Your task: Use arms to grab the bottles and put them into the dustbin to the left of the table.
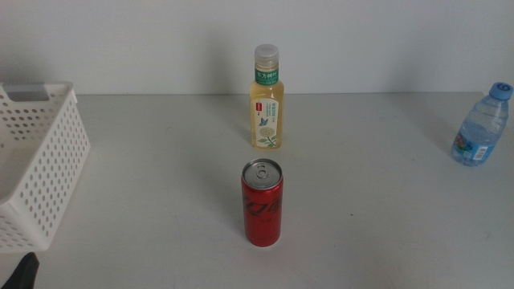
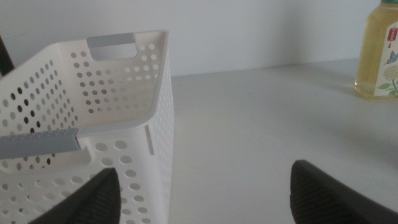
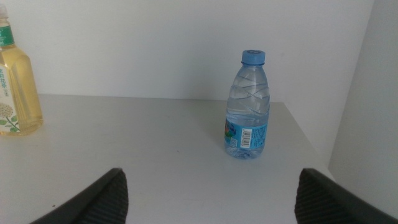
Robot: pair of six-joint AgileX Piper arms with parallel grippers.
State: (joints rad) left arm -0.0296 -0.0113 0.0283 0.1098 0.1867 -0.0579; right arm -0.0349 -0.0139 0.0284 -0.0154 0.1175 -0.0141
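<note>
Dustbin (image 1: 36,172) cut off at left; both grippers' fingers (image 2: 81,199) spread wide, empty.

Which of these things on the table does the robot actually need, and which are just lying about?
Needed:
- red can
- tea bottle
- water bottle
- white dustbin
- left gripper, open beside the dustbin
- right gripper, open, facing the water bottle

Lying about:
- nothing; only the bare table
</note>
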